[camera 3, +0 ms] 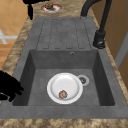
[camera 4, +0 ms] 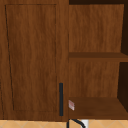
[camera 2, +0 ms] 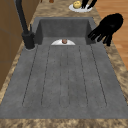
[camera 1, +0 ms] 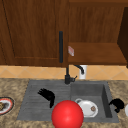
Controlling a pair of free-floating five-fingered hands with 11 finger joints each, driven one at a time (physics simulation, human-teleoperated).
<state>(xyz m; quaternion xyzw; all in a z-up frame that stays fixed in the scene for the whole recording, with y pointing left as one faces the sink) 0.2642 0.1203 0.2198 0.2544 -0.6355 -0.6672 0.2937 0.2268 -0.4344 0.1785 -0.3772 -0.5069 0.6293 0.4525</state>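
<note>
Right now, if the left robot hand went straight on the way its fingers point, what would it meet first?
Probably the ribbed draining board: the left robot hand hangs above it with fingers pointing down. The depth is unclear.

The front camera faces the sink (camera 1: 35, 105); two side cameras look along it from opposite ends, sharing its basin; the upper camera faces the wall cabinet (camera 4: 32, 57).

Left robot hand (camera 1: 47, 95): over my drainboard (camera 1: 35, 105).
Ball (camera 1: 67, 114): just right of it, nearer front.
Right robot hand (camera 1: 117, 104): over counter (camera 1: 120, 87); basin (camera 3: 67, 62) with plate (camera 1: 88, 108) at its left.
</note>
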